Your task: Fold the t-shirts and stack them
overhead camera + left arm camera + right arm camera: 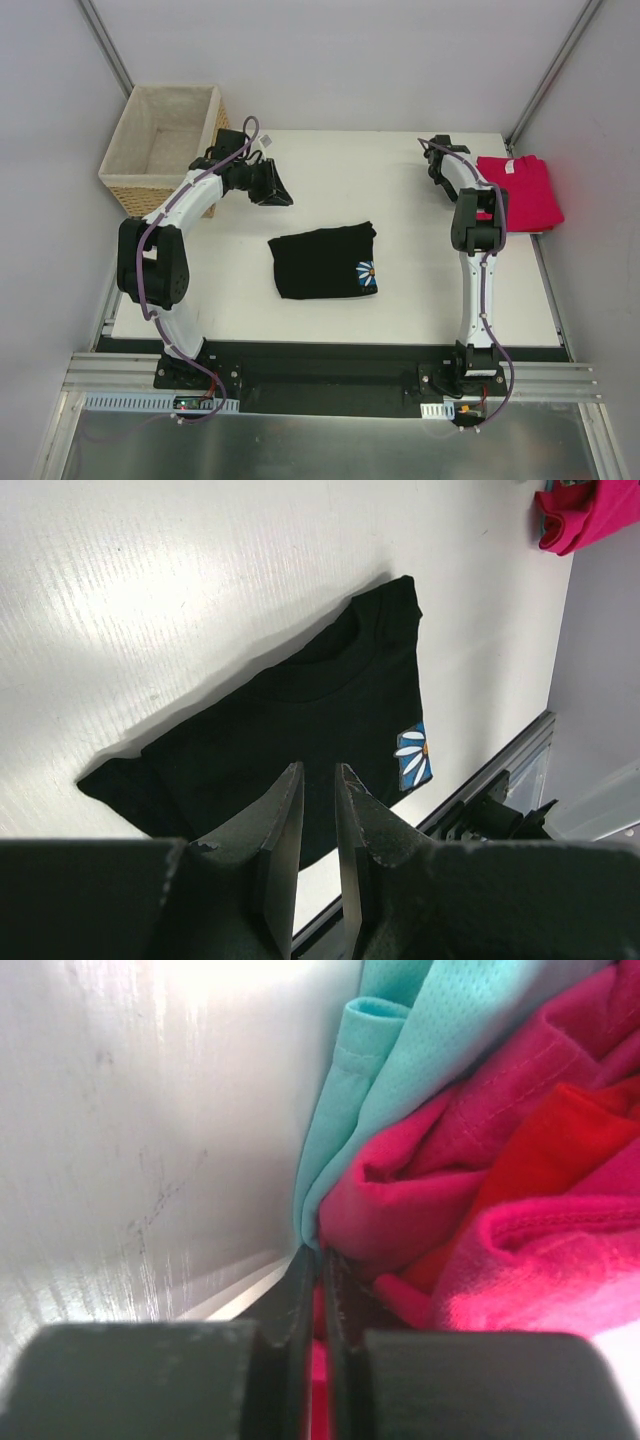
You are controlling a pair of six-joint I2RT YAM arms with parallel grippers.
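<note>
black shirt [320, 262], folded to a rectangle with the daisy print at its near right corner, lies flat on the white table [380, 170], right of the wicker basket [128, 192] and nearer the arm bases. pinkish-red shirt [525, 190] sits far right of the basket at the table's edge, a teal cloth [400, 1050] folded against it. left gripper [318, 770] hovers just right of the basket, jaws slightly apart, empty. right gripper [318, 1252] has its jaws pinched on the pinkish-red shirt's edge.
</note>
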